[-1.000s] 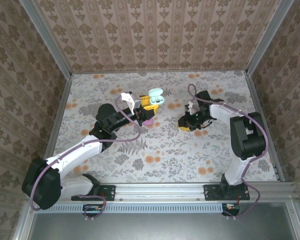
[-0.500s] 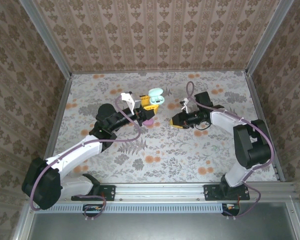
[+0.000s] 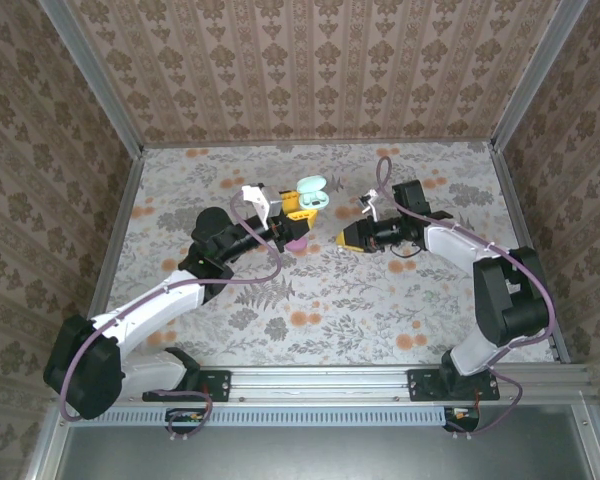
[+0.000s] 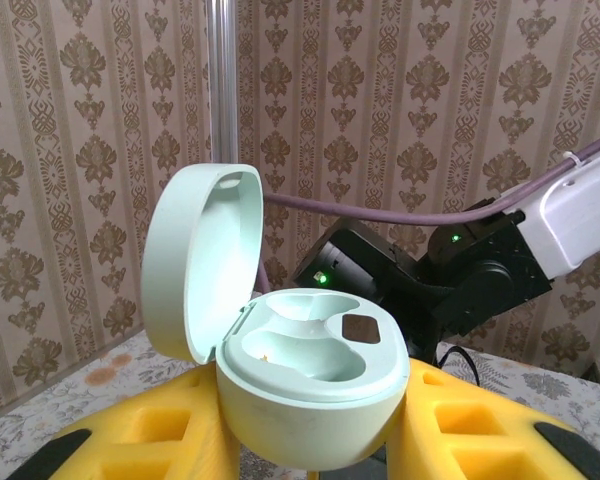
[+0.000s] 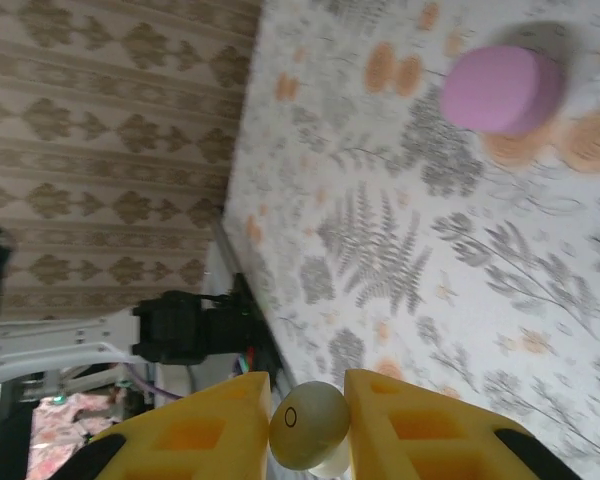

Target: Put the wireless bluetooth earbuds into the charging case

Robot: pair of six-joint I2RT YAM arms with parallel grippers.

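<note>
The mint-green charging case (image 4: pixel 310 400) stands open, its lid (image 4: pixel 195 260) tipped up to the left and both wells bare. My left gripper (image 4: pixel 315 445) is shut on its body, yellow fingers (image 4: pixel 130 440) on either side. From above, the case (image 3: pixel 312 192) sits at my left gripper (image 3: pixel 298 205) at mid-table. My right gripper (image 5: pixel 308 432) is shut on a pale greenish earbud (image 5: pixel 308 425) with a small ring mark. In the top view my right gripper (image 3: pixel 347 236) hangs just right of the case, a short gap between them.
A closed pink oval case (image 3: pixel 296 243) lies on the flowered tabletop just below my left gripper, also showing as the pink case (image 5: pixel 500 88). The right arm's black wrist (image 4: pixel 380 285) sits close behind the open case. Patterned walls enclose the table.
My right gripper has moved left and slightly away from the near edge, closing on the open case with the earbud. The left arm and case have stayed put.
</note>
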